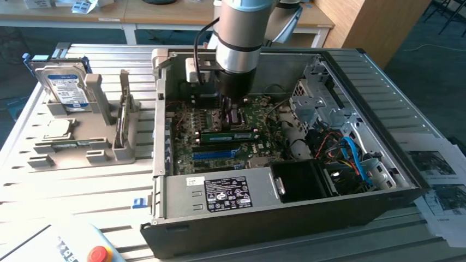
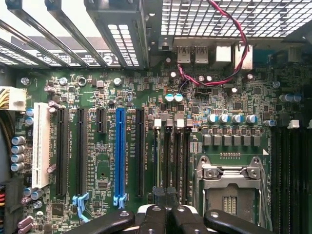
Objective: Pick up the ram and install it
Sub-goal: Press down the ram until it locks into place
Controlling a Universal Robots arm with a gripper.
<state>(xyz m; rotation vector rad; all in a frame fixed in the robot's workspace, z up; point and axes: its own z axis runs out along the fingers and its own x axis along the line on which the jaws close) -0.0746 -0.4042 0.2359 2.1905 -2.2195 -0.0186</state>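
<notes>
The ram, a narrow green stick, stands on its long edge on the motherboard inside the open computer case, parallel to the long blue slot. My gripper hangs straight down just above the ram's middle, fingers shut; I cannot tell whether they touch it. In the wrist view the gripper is shut, its black fingers together over a group of dark memory slots beside the blue slot.
A grey parts tray at the exterior view's left holds a silver hard drive. The power supply, a drive cage and loose cables crowd the case. The processor socket sits beside the slots.
</notes>
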